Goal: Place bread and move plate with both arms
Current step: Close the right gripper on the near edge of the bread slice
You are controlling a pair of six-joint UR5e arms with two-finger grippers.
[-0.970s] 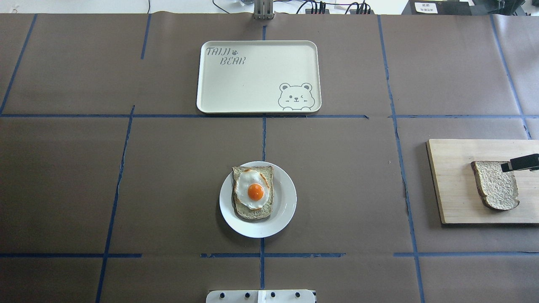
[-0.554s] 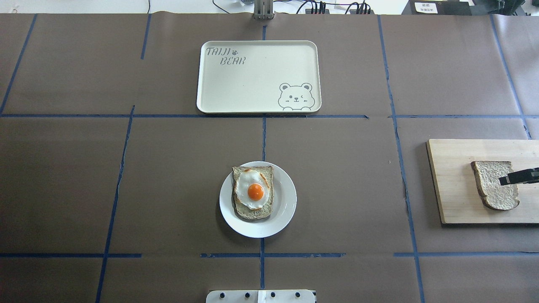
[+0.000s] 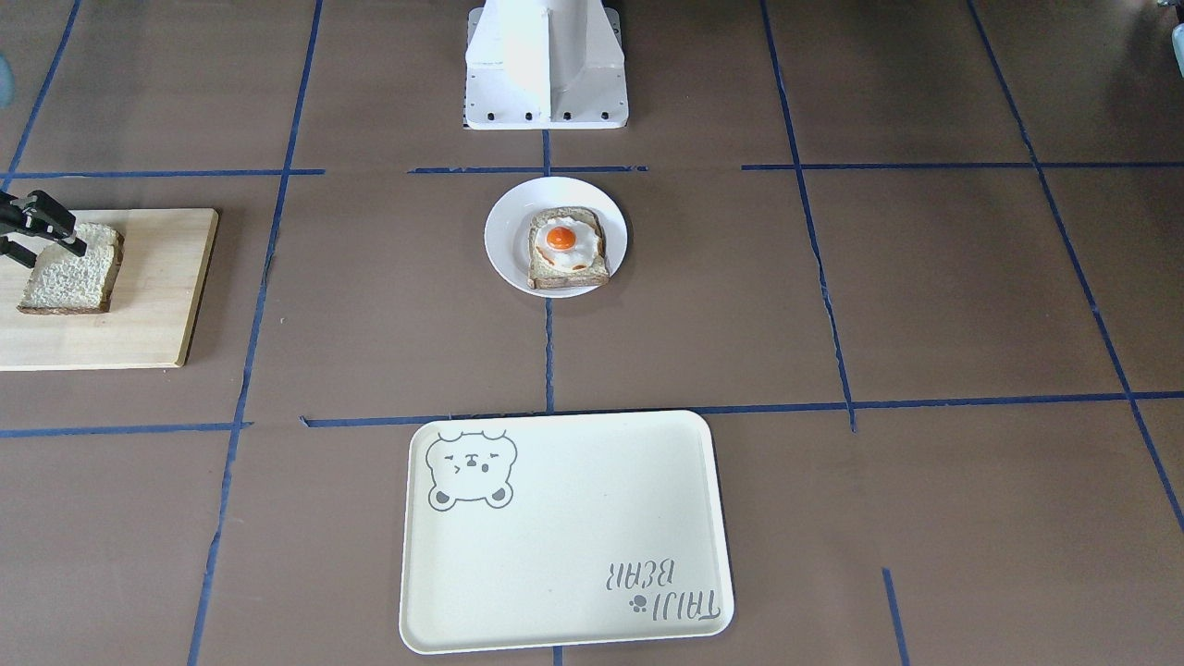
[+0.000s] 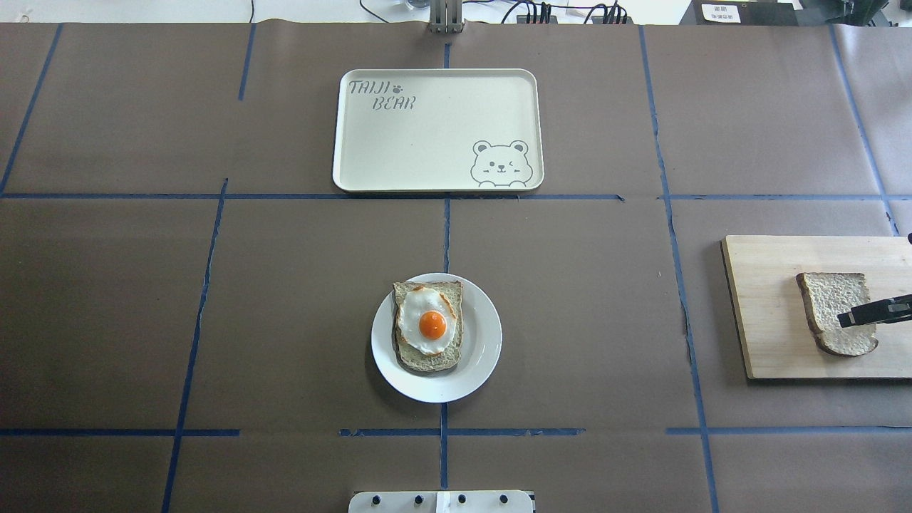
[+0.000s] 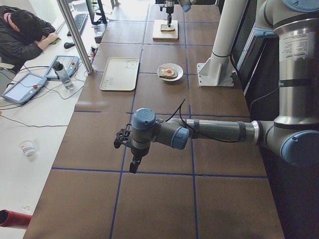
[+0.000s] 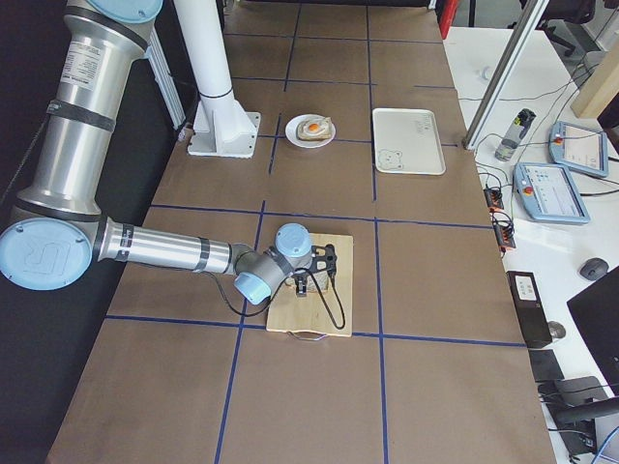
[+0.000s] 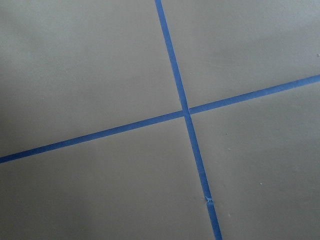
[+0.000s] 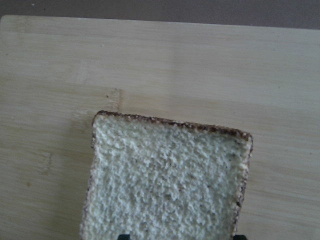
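Observation:
The bread [image 4: 830, 303] lies flat on a wooden board [image 4: 769, 335] at the table's right end. It also shows in the front-facing view [image 3: 74, 273] and the right wrist view [image 8: 165, 180]. My right gripper [image 4: 851, 317] is open over the slice's near half. In the right wrist view its fingertips [image 8: 124, 236] stand at either side of the slice. The white plate [image 4: 484, 356] sits at the table's centre and carries toast with a fried egg [image 4: 432, 324]. My left gripper [image 5: 133, 164] hangs over bare table far to the left; I cannot tell whether it is open or shut.
A cream bear tray [image 4: 427, 128] lies beyond the plate at the far centre. The white robot base [image 3: 546, 65] stands just in front of the plate. Blue tape lines cross the brown table. An operator sits at the far side in the exterior left view [image 5: 22, 35].
My right gripper has moved toward the robot's side across the bread, from its far edge to its near half. The bread, plate and tray have not moved.

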